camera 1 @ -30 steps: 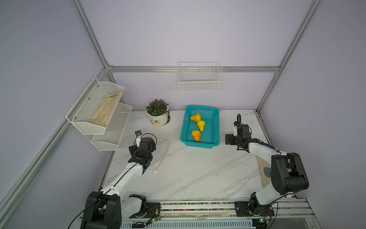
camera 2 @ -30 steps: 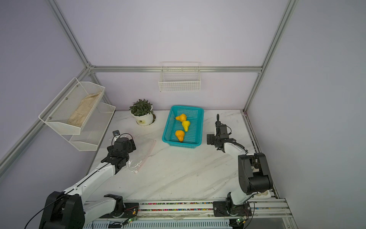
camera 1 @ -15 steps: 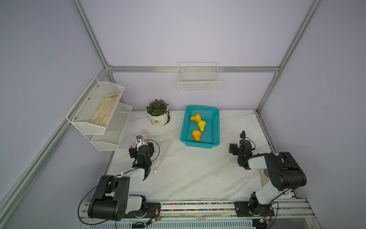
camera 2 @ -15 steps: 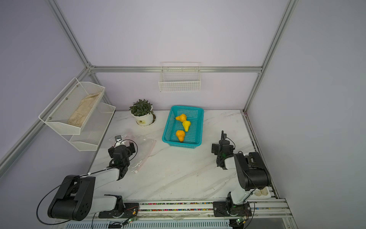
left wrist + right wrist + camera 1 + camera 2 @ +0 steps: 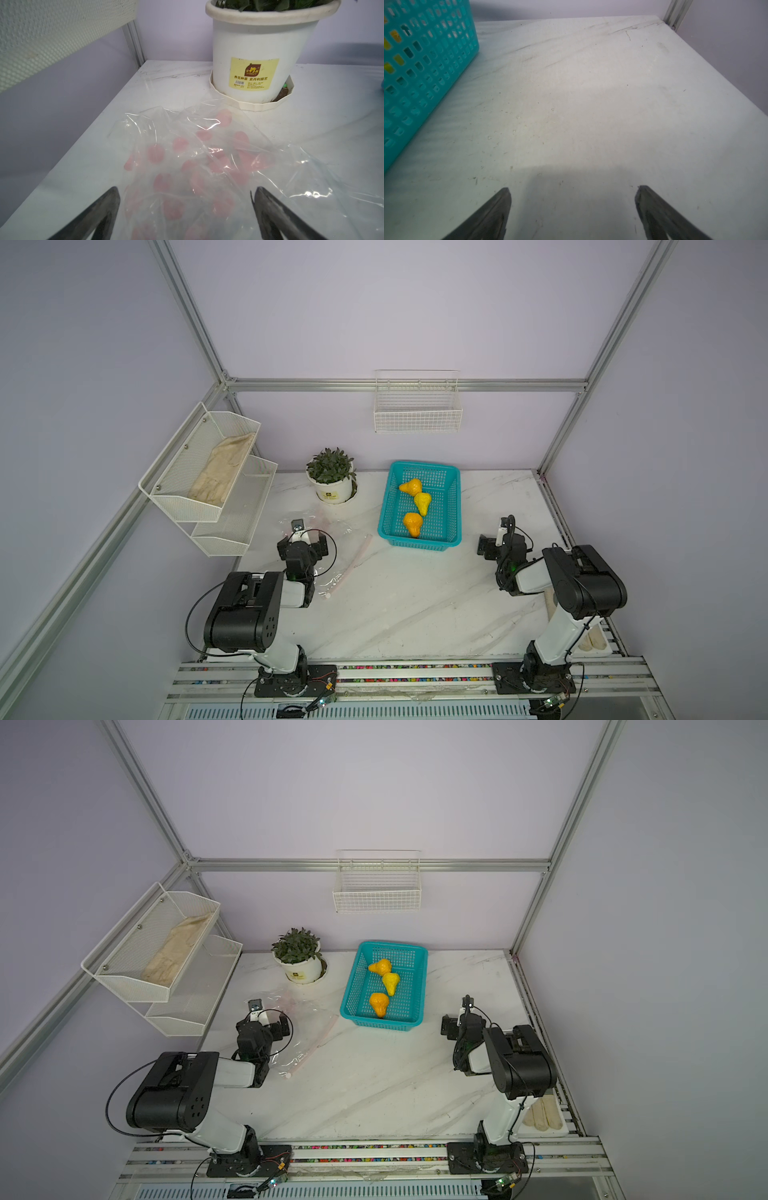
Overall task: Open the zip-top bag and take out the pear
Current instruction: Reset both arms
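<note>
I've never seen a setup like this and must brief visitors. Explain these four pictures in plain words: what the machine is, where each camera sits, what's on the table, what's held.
Two robot arms stand at the front edge of a marble table, each ending in a two-fingered tool. Both top views look down from one overhead camera pair. The other two pictures come from cameras on the wrists, looking out past the fingers. The left tool is open over a crinkly clear bag with pink spots; no pear shows inside it. The right tool is open above bare table. Neither holds anything. A teal basket holds three pears; a potted plant stands beyond the bag, near the back wall.
</note>
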